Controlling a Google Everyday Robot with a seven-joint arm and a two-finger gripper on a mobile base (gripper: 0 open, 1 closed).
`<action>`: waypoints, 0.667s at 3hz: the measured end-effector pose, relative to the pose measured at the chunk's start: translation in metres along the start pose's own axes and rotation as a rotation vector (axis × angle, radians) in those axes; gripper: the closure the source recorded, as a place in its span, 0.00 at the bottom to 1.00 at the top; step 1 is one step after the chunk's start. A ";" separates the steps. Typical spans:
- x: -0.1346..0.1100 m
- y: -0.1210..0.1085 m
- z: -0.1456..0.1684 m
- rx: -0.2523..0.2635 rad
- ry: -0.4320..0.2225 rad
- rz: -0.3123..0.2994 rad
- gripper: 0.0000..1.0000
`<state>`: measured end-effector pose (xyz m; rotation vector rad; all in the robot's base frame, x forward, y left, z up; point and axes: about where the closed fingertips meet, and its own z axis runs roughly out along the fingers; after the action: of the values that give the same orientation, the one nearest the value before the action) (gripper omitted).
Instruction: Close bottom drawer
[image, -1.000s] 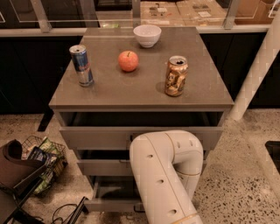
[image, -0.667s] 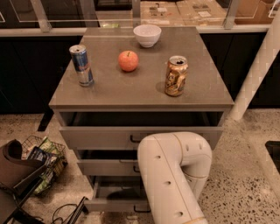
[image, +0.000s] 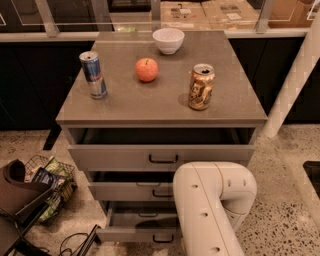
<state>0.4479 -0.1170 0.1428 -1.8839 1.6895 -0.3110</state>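
Note:
The bottom drawer (image: 130, 234) is the lowest of three on the grey cabinet. It stands pulled out, with its grey tray interior (image: 142, 218) showing and its small black bar handle (image: 163, 239) on the front. My white arm (image: 212, 200) bends in front of the cabinet's lower right and covers the right ends of the middle and bottom drawers. My gripper is hidden behind or below the arm and does not show in the camera view.
The middle drawer (image: 125, 191) and top drawer (image: 115, 157) are also slightly open. On top stand a blue can (image: 93, 74), an apple (image: 147, 69), a white bowl (image: 168, 40) and a gold can (image: 201, 86). A wire basket (image: 50, 187) sits on the floor left; a white post (image: 295, 85) stands right.
My arm has shifted steadily to the right in front of the drawers. The bottom drawer looks as far out as before.

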 end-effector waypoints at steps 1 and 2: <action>-0.003 -0.011 0.022 0.041 -0.037 -0.031 1.00; -0.003 -0.011 0.022 0.041 -0.037 -0.031 1.00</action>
<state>0.4681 -0.1079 0.1321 -1.8769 1.6191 -0.3190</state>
